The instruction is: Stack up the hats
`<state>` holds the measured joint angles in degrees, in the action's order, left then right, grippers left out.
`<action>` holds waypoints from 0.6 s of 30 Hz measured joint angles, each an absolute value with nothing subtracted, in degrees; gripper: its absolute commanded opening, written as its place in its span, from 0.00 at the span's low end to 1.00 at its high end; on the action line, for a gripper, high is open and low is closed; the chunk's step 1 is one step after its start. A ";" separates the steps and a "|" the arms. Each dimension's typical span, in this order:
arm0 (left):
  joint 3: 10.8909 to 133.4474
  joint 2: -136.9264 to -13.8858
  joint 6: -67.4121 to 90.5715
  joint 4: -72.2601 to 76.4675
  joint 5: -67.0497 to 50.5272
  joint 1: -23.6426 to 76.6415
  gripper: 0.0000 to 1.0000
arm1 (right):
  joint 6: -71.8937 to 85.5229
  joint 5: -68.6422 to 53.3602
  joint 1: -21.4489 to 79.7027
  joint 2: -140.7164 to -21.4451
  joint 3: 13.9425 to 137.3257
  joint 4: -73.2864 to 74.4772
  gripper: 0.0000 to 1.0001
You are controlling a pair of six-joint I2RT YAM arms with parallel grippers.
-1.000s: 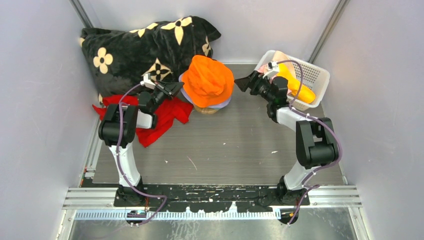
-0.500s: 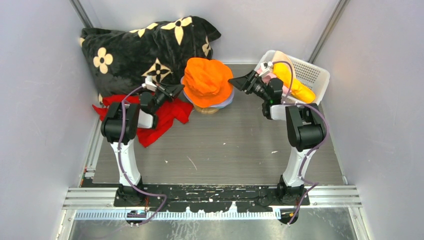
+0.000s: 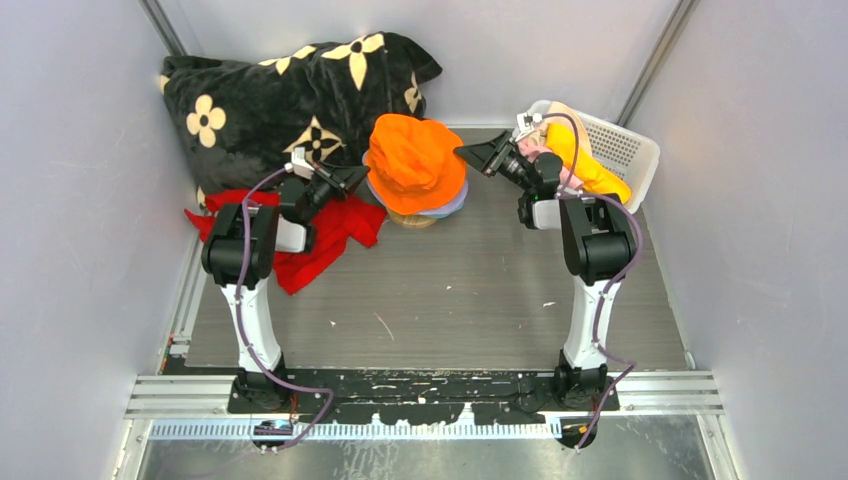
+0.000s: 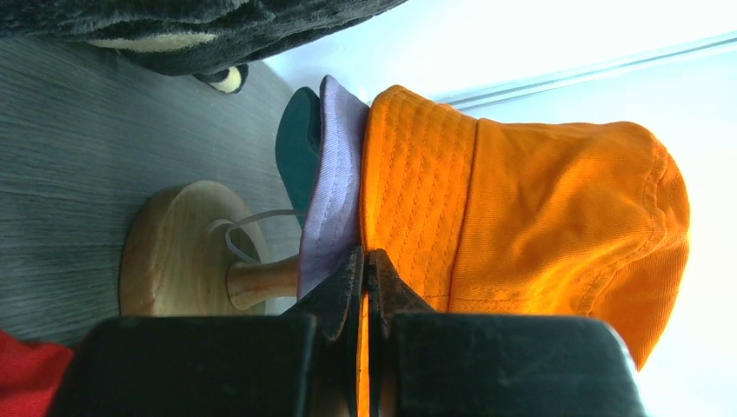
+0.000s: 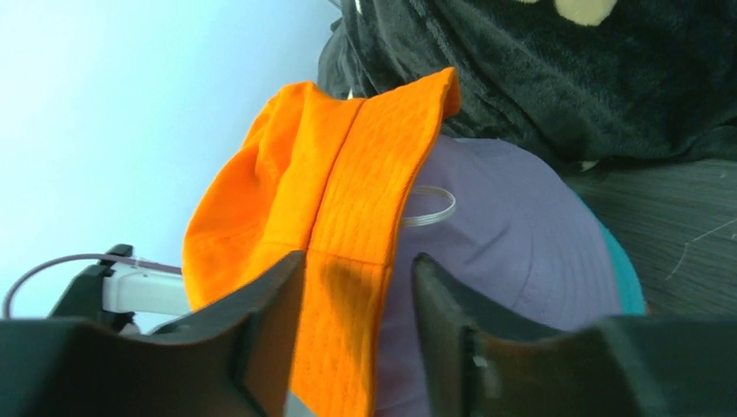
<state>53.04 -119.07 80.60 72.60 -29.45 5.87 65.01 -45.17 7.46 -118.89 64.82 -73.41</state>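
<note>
As the left jaws clamp the orange hat (image 4: 521, 208) by its brim, the right jaws close in on the opposite side!
Orange hat sits between both sets of jaws, topping the lavender hat (image 4: 335, 191) and teal hat (image 4: 295, 148) on a wooden stand (image 4: 174, 252) just ahead of the left jaws. Right jaws are half open, the brim edge in their gap. Behind them, a yellow hat (image 3: 590, 165) lies in the white basket (image 3: 630, 150).
</note>
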 measured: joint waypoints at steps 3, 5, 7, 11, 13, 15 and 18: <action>53.23 -119.07 80.58 72.27 -29.61 5.87 0.00 | 67.20 -45.60 7.66 -120.90 66.59 -74.67 0.21; 53.25 -119.07 80.58 72.10 -29.63 5.87 0.00 | 68.42 -45.98 7.66 -121.82 67.29 -75.26 0.05; 53.25 -119.07 80.55 72.05 -29.65 5.87 0.00 | 69.63 -46.28 7.66 -122.58 67.99 -75.64 0.01; 53.25 -119.07 80.53 71.94 -29.65 5.87 0.00 | 70.83 -45.71 7.64 -123.15 68.42 -75.85 0.01; 53.25 -119.07 80.53 71.92 -29.65 5.87 0.00 | 70.87 -45.21 7.51 -123.50 69.19 -75.46 0.01; 53.25 -119.07 80.51 71.92 -29.67 5.87 0.00 | 70.43 -44.56 7.42 -123.81 70.26 -73.87 0.01; 53.23 -119.31 80.53 72.07 -29.67 5.82 0.00 | 68.51 -43.75 7.20 -123.90 71.53 -70.00 0.01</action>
<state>53.23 -119.31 80.53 72.07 -29.67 5.82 68.51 -43.75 7.20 -123.90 71.53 -70.00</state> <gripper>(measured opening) 0.009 0.057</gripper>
